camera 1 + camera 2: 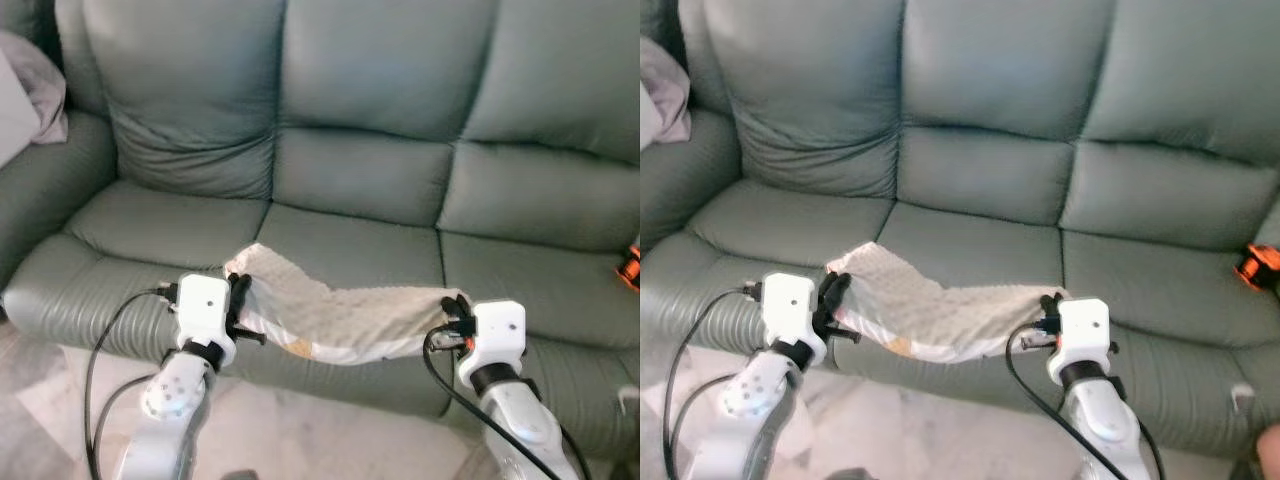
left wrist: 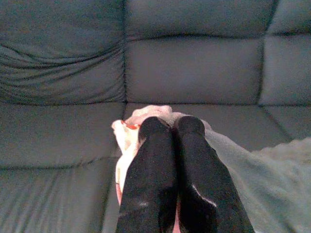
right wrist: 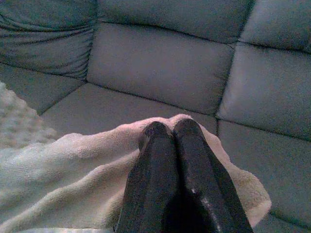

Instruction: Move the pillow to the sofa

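While held (both ends), pillow (image 1: 330,310) sags.

grey-green sofa (image 1: 360,180) under sagging pillow (image 1: 340,310)

Silver arms, white wrists, black cables

A grey-green leather sofa (image 1: 380,180) spans the frame, with three puffy back cushions across the top and seat cushions below. At the upper left, a pinkish-grey cloth (image 1: 35,85) lies over the sofa's arm. Along the bottom runs a pale, marbled floor (image 1: 330,445), perhaps tile. At the right edge a small orange object (image 1: 1257,265) sits on the seat, too cropped to identify.
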Controlling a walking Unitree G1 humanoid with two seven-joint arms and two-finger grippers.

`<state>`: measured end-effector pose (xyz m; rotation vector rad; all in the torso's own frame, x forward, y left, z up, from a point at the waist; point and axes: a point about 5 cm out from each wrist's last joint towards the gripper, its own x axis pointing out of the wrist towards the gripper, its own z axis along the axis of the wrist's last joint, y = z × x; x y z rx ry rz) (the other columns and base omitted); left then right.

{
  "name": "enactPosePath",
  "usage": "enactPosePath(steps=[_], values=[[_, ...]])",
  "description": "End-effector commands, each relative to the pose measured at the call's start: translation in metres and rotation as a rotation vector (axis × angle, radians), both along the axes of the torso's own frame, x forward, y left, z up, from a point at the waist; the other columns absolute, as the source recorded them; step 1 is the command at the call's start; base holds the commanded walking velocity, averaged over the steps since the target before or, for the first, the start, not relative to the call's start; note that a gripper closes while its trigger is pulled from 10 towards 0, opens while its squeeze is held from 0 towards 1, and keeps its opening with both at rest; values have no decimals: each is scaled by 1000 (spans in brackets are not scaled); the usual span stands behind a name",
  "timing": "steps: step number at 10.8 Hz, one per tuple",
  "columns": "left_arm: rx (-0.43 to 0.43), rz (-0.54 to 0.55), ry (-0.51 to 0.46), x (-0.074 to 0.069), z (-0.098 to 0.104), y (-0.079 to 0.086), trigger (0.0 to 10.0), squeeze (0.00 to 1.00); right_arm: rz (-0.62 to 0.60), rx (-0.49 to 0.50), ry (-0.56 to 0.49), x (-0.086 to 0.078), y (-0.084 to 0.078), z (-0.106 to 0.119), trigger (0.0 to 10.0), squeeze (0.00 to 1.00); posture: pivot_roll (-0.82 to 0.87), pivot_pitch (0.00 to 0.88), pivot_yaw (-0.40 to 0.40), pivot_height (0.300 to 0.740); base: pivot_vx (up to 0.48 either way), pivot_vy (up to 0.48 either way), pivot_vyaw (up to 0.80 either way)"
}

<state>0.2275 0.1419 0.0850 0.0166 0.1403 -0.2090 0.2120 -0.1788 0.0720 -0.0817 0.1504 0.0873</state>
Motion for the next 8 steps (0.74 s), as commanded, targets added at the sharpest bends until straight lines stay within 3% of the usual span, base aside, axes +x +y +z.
enactPosePath(steps=[1, 3, 5, 8], values=[[-29, -41, -26, 2, 6, -9, 10000, 0, -12, -14, -6, -2, -5, 2, 10000, 0, -13, 0, -11, 740, 0, 0, 0], [-32, -53, -19, 2, 5, -10, 10000, 0, -12, -9, 0, -2, -4, 2, 10000, 0, -13, 0, -11, 740, 0, 0, 0], [-30, -62, -11, 0, 4, -11, 10000, 0, -14, -8, 3, -3, -4, 1, 10000, 0, -14, 0, -11, 740, 0, 0, -606], [-31, -70, -13, 1, 5, -12, 10000, 0, -3, -9, -6, 0, -1, 2, 10000, 0, -9, 0, -13, 740, 0, 0, 0]])
